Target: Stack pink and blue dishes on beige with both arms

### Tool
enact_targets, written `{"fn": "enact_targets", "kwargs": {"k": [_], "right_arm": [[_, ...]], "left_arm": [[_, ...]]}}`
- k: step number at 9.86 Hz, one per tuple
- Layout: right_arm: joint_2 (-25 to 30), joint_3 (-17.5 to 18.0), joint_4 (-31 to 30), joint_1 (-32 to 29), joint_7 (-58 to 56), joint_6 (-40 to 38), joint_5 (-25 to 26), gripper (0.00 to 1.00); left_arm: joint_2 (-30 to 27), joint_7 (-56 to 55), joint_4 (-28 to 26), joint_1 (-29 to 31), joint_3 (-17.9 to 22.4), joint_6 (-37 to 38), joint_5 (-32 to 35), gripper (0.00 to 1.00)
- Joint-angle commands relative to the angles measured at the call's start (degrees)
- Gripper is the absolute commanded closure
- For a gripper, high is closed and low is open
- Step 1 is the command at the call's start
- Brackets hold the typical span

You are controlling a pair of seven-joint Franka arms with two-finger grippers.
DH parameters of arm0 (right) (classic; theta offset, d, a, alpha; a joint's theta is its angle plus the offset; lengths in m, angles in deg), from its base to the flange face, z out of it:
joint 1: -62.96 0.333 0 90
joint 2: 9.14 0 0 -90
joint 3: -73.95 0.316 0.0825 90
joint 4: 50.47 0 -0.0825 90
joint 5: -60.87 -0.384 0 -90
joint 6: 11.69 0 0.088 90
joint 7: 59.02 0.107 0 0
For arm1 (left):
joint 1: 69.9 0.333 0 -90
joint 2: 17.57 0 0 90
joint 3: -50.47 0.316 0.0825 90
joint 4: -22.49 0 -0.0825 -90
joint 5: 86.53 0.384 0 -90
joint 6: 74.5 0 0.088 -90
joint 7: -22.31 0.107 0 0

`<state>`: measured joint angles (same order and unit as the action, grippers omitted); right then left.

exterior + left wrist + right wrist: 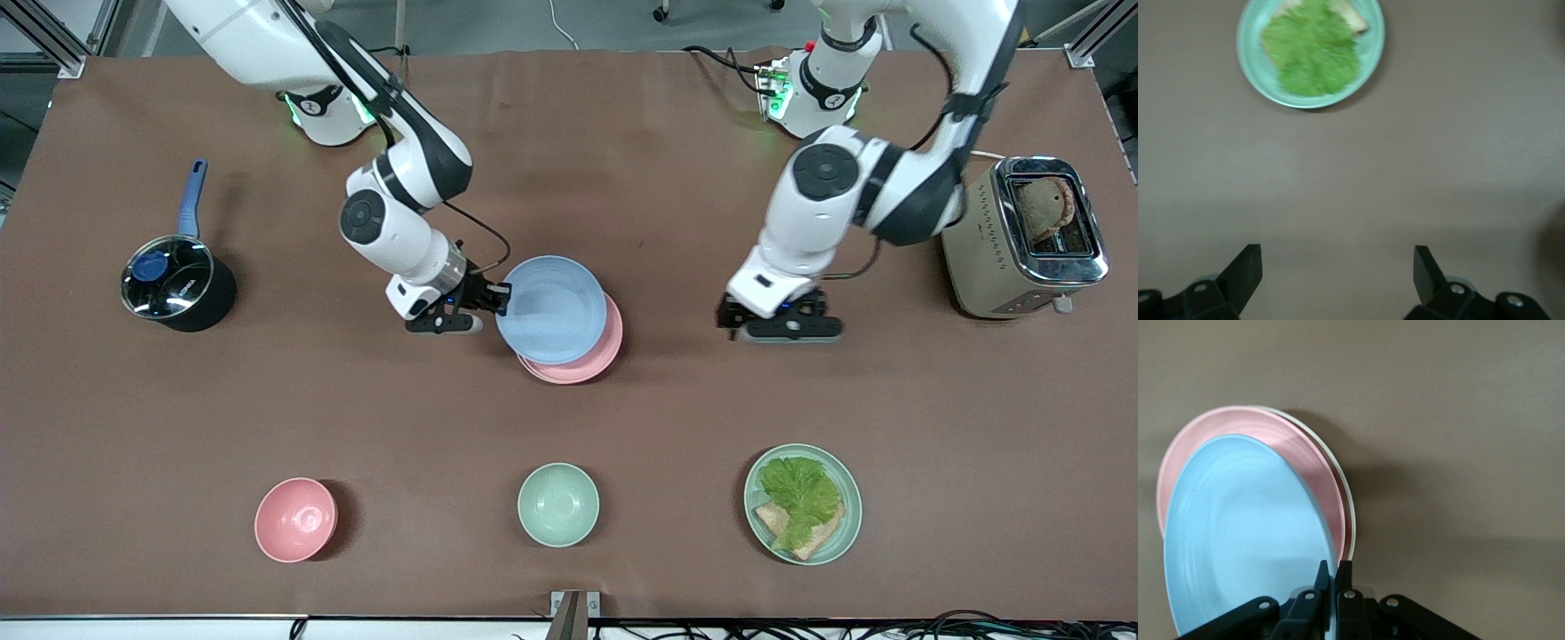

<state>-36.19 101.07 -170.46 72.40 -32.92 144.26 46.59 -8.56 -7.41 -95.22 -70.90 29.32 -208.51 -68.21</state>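
Right hand [1331, 577] pinches the blue plate's [551, 308] rim, holding it tilted over the pink plate [594, 356], which lies on the beige plate [1346, 499] mid-table [622, 160]. Released off-centre, the blue plate could slide off or shift the stack. Left hand [1338, 273] waits spread wide, empty, over bare table. Nearer the camera, a mint plate [849, 533] holds lettuce and bread; the toaster [1022, 240] holds bread.
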Motion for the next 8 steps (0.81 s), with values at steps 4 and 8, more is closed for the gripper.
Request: {"fn": "enact_targets", "kwargs": {"k": [4, 8], "right_arm": [[-2.58, 0.04, 1.07, -0.55, 0.89, 2.79, 1.10, 0.00], [12.68, -7.67, 0.98, -4.76, 1.15, -10.44, 10.03, 0.00]], "left_arm": [[-5.15, 28.36, 19.13, -0.75, 13.22, 28.47, -15.93, 0.00], [-7.59, 34.55, 30.61, -0.75, 20.96, 44.16, -21.74, 0.00]]}}
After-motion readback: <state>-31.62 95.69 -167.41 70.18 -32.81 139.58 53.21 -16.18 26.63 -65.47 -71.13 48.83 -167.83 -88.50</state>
